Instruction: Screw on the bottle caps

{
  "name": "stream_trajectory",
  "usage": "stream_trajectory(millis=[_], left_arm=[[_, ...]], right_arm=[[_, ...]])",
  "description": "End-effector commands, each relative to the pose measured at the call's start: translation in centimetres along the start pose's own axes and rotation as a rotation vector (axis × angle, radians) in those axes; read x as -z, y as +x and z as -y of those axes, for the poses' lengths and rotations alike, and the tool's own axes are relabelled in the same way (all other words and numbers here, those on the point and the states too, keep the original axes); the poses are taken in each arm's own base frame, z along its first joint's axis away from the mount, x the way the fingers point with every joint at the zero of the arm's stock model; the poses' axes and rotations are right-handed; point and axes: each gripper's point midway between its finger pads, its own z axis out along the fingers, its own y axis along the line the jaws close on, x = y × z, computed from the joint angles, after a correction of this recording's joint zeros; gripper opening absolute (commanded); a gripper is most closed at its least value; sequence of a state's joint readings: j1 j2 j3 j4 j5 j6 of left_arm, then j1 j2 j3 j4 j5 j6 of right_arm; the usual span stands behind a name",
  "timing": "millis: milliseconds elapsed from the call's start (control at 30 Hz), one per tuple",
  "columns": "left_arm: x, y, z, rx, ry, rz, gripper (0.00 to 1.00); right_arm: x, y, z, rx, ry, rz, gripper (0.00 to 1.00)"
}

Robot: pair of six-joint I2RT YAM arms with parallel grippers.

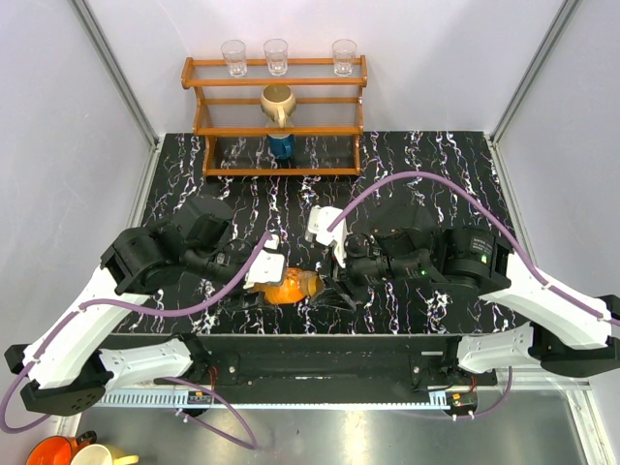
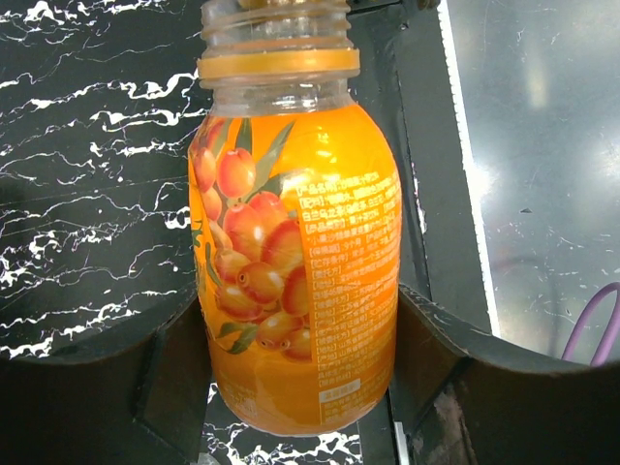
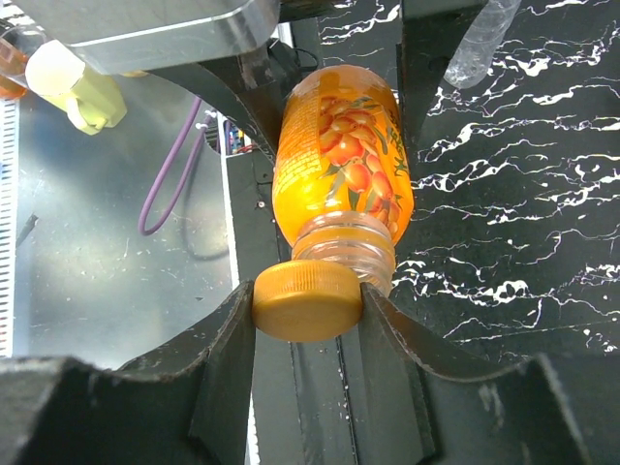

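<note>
Left claw is closed around the body of the orange bottle, which is held sideways above the near part of the desk. Right claw grips the orange cap (touching the bottle's threaded mouth, offset sideways).

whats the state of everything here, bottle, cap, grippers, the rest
orange bottle: held sideways, uncapped, neck threads bare
orange cap: at the bottle mouth, askew, not screwed down
left gripper: shut on orange bottle
right gripper: shut on orange cap
glasses: three, upright on the top shelf
</note>
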State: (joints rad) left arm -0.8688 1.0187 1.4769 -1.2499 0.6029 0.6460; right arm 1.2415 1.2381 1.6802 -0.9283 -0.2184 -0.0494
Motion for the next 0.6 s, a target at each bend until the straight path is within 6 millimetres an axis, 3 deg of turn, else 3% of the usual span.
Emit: stream_trajectory(millis=[0,200,400,567], left_arm=[[0.9,-3.0,-0.2,-0.082,-0.015,0.101,0.46],[0.7,-1.9,-0.3,-0.078,-0.029,0.068,0.47],[1.0,-2.1,-0.4,-0.083,-0.039,0.070,0.47],[0.6,-1.6,-0.4,-0.078,-0.034,0.055,0.47]], right_arm=[[0.3,0.0,2.0,0.021,0.077,0.002,0.35],[1.3,0.2,2.6,0.021,0.091,-0.045,0.33],[1.0,1.5,2.7,0.006,0.059,-0.114,0.33],[0.8,0.5,2.8,0.013,0.051,-0.090,0.31]])
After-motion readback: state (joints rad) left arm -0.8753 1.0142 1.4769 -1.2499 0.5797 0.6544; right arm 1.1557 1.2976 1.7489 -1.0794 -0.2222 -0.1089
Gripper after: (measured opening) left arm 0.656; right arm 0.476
